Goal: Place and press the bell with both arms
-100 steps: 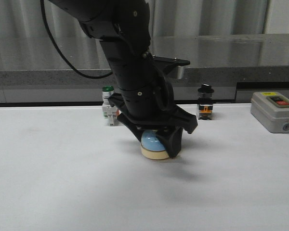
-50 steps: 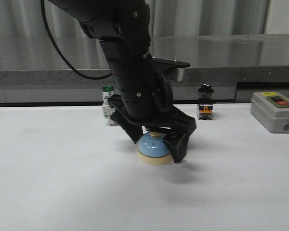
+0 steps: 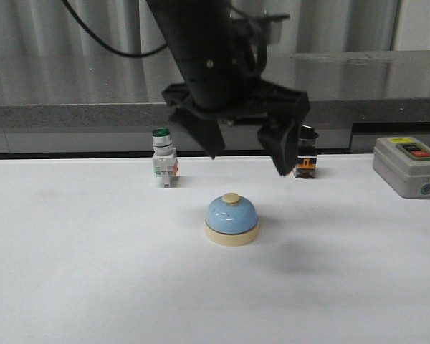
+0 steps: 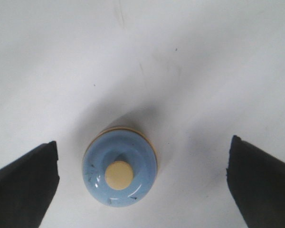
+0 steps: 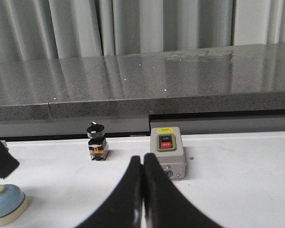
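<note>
The light-blue bell (image 3: 232,219) with cream base and button stands upright on the white table, free of any gripper. My left gripper (image 3: 248,154) hangs open and empty well above it, slightly behind. In the left wrist view the bell (image 4: 119,167) lies between the two wide-apart fingertips, nearer one of them, and the left gripper (image 4: 143,178) holds nothing. My right gripper (image 5: 143,164) is shut and empty, pointing toward the grey switch box; the bell (image 5: 4,202) shows at the edge of its view. The right arm is out of the front view.
A green-capped white push-button switch (image 3: 162,158) stands behind the bell to the left. A black-capped switch (image 3: 305,161) stands behind to the right, partly hidden by a finger. A grey ON/OFF switch box (image 3: 408,166) sits at far right. A grey ledge runs along the table's back.
My left gripper opened off the bell, let it go on the table, and rose well above it. The bell stayed in place.
</note>
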{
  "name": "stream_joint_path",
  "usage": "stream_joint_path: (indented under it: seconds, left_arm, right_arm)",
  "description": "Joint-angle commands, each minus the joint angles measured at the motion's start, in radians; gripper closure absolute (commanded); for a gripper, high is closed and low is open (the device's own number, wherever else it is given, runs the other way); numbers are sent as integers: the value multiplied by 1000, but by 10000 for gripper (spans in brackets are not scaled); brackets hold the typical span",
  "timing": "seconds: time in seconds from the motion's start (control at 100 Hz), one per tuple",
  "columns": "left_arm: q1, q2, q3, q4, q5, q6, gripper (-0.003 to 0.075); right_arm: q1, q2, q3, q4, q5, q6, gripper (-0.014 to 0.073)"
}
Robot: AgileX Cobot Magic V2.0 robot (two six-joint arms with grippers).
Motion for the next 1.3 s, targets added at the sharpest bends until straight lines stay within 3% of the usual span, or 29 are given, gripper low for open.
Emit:
stream_joint_path:
  seconds: [0.0, 0.33, 0.83, 1.14, 1.29]
  left_arm:
    - [5, -118, -34, -12, -26, 1, 39]
    - [128, -331, 63, 3, -72, 0, 70]
    - [445, -806, 555, -3, -308, -25, 70]
    - [499, -1148, 834, -1, -383, -27, 75]
    - [501, -1301, 927, -1, -386, -27, 146]
  right_arm:
    - [-8, -20, -13, -2, -79, -1, 654]
    - [-8, -20, -13, -2, -79, -1, 654]
    - [-8, -20, -13, -2, -79, -1, 654]
    - [-8, -20, -13, -2, -79, -1, 654]
    - [-8, -20, -13, -2, -79, -1, 654]
